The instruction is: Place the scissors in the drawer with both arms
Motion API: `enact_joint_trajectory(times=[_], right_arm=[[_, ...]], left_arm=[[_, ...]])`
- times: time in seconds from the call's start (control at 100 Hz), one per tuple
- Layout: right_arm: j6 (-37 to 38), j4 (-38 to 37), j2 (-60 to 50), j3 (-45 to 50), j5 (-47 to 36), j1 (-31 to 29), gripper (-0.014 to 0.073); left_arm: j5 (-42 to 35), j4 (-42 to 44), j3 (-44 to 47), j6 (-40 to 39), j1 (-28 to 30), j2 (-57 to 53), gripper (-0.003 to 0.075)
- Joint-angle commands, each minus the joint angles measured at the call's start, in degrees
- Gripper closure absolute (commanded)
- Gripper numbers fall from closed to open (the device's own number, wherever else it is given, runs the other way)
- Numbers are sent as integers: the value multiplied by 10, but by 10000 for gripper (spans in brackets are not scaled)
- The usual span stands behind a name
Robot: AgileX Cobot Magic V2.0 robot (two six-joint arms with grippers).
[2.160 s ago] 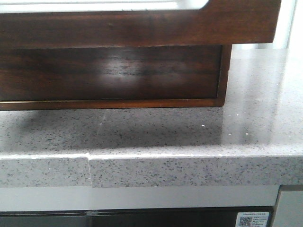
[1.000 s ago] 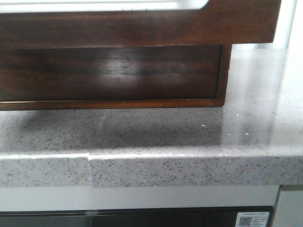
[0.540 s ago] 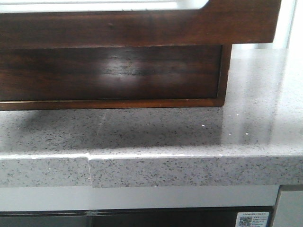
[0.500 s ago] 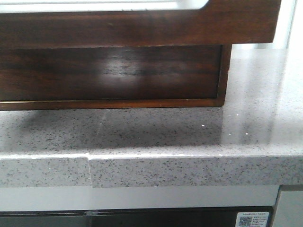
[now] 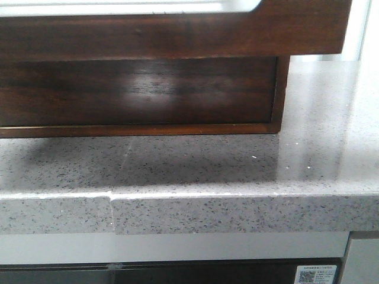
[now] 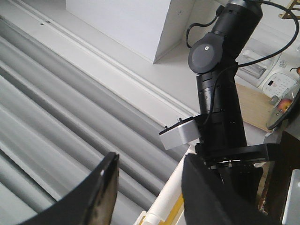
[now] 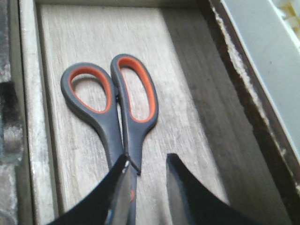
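While the right pincer is hanging with its two dark fingers spread and nothing between them, the scissors are lying flat on the pale floor of the drawer, filling the centre of the right wrist view. Their orange-lined loops are pointing to the upper part of that frame, and the left finger is overlapping the pivot at the bottom — whether it is touching them I cannot tell. So the placing looks done, and what is probably left is backing the arm out and pushing the drawer shut.

Over in the left wrist view, the left pincer is gaping as well, gripping nothing and facing grey slatted blinds, with the other black arm standing in the right half of the frame.

Seen from the front, the drawer's dark glossy front is jutting out across the top of the frame above the wooden casing, which is sitting on the speckled grey desk. Neither arm nor the scissors are showing there, the blades are cut off by the bottom edge of the right wrist frame, and the drawer's left part is running out of the front view.
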Motion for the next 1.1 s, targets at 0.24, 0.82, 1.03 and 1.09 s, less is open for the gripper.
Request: enact_joint_trajectory(times=[0.24, 0.82, 1.03, 1.09], right_arm=[[-2, 14, -16, -19, -35, 1, 424], [36, 15, -135, -22, -40, 1, 427], [104, 15, -192, -22, -71, 1, 427], [121, 15, -204, -22, -68, 1, 428]], left_arm=[[-11, -30, -19, -9, -4, 5, 427], [-11, -30, -19, -45, -4, 5, 742], [-11, -30, -19, -168, -4, 5, 742], [-11, -29, -19, -192, -4, 5, 742]])
